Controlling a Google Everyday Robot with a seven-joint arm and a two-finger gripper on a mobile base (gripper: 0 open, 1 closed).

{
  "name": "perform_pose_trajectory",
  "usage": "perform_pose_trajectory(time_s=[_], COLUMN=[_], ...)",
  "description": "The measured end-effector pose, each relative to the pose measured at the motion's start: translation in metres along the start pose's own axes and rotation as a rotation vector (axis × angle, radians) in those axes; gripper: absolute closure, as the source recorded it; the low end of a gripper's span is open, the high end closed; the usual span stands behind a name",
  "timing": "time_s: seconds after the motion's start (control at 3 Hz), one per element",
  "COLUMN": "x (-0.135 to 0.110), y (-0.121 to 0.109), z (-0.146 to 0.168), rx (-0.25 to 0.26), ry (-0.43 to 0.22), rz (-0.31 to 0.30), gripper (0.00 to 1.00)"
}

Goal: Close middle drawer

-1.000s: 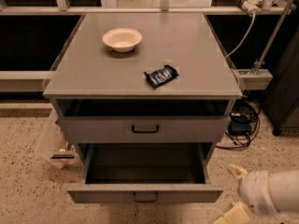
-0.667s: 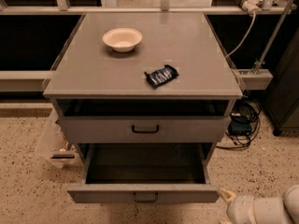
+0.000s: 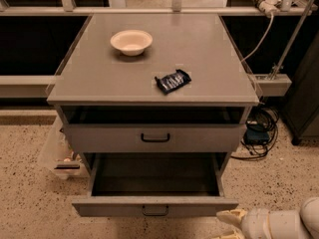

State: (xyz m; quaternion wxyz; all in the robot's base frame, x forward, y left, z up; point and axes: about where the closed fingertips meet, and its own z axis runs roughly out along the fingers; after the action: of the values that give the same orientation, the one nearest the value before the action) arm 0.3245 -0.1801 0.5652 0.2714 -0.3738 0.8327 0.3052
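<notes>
The middle drawer [image 3: 114, 206] is pulled far out of the grey cabinet, showing its deep dark inside [image 3: 154, 176] and a small black bar handle [image 3: 155, 211] on its low front panel. My gripper [image 3: 228, 226] is at the bottom right of the camera view, just right of and below the drawer front's right corner. It is open and empty, and its upper cream fingertip [image 3: 230, 216] lies close to that corner. I cannot tell whether it touches the panel.
The drawer above [image 3: 155, 137] has a taller front and stands slightly out. A cream bowl [image 3: 131, 41] and a dark snack packet [image 3: 172, 80] lie on the cabinet top [image 3: 209, 59]. Cables [image 3: 259, 131] lie on the floor at right, and a clear bin [image 3: 57, 156] at left.
My gripper has dropped lower and shifted left, ending closer to the right corner of the pulled-out drawer's front. The drawers, bowl and packet have not moved.
</notes>
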Motion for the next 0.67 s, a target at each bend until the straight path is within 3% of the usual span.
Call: perform_pose_trajectory(time_s=[0.33,0.67], x=[0.000,0.019], y=[0.000,-0.025], z=[0.000,0.019], rx=[0.000,-0.002], ry=[0.000,-0.028], rz=[0.000,0.069], gripper=[0.65,0.88])
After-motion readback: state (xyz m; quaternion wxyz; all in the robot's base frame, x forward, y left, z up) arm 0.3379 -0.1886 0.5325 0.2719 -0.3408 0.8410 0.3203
